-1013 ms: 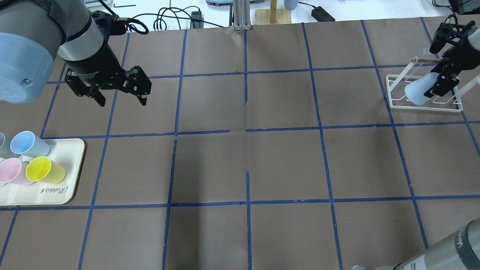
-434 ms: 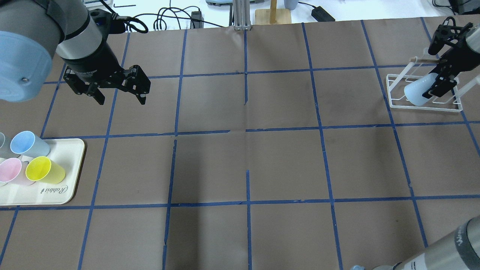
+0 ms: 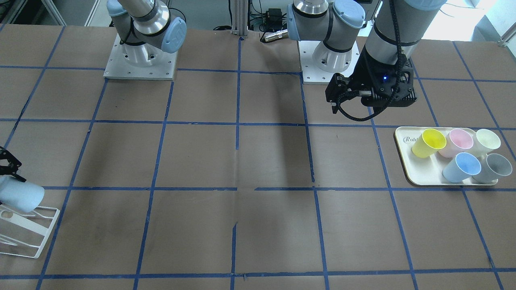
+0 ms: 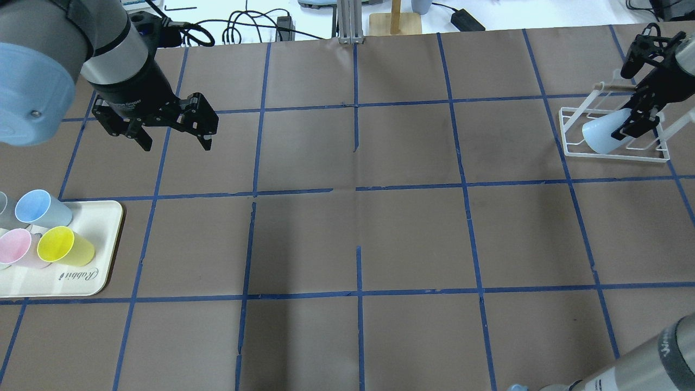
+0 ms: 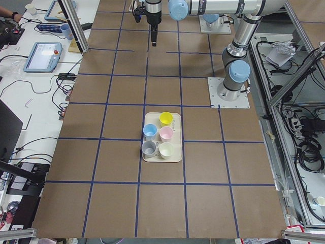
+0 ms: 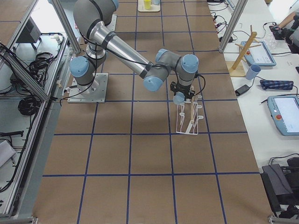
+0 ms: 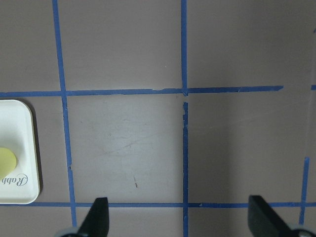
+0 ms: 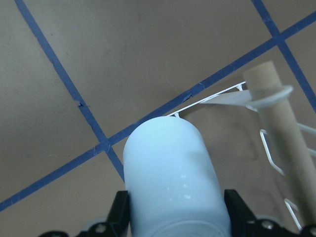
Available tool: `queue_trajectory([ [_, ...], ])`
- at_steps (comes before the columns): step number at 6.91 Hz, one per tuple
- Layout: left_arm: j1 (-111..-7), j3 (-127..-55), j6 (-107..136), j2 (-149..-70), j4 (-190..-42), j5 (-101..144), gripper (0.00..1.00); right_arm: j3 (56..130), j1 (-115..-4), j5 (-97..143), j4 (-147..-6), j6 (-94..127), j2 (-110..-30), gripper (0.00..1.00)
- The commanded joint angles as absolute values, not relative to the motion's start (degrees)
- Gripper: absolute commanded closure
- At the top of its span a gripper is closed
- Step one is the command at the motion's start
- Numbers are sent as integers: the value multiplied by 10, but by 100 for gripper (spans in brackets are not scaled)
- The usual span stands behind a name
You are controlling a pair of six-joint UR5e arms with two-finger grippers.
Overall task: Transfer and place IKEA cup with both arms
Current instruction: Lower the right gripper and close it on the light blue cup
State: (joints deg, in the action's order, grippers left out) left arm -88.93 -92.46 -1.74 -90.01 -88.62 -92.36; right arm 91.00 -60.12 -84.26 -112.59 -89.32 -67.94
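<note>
Black and two-fingered, the right gripper (image 8: 177,217) is pinching the IKEA cup (image 8: 170,173) at the bottom edge of its wrist view. One finger is pressing on each side of the smooth, matte, pale-blue plastic wall near the closed base end, while the open mouth is pointing away from the wrist toward the middle of the frame. Just past that mouth the thin white wire of the rack (image 8: 232,97) is running across, and a plain round wooden dowel (image 8: 280,143) is rising at the right of the frame, beside the cup and apart from it; whether the cup is touching the wire I cannot tell. In the overhead view the cup is sitting tilted in the upper right, over the rack's rectangular frame, its mouth aiming toward the lower left and a finger lying across its upper-right part. Beyond, the table (image 4: 412,233) is lying flat under creased brown paper crossed by a grid of blue tape. At the upper left of that view the left gripper (image 4: 176,142) is hanging over the paper with its jaws spread wide. Farthest off, at the left edge, a cream tray (image 4: 103,217) with rounded corners is carrying tapered tumblers: a blue cup (image 4: 40,209), a yellow cup (image 4: 62,245) and a pink cup (image 4: 16,247).
</note>
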Motion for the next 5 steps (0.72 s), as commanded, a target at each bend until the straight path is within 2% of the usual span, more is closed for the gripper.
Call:
queue_trajectory([
  [1, -889, -920, -18, -903, -887, -919, 0, 904, -601, -845, -1125, -891, -683, 41],
  [5, -892, -915, -18, -911, -891, -919, 0, 898, -601, -871, -1120, -896, -733, 47],
])
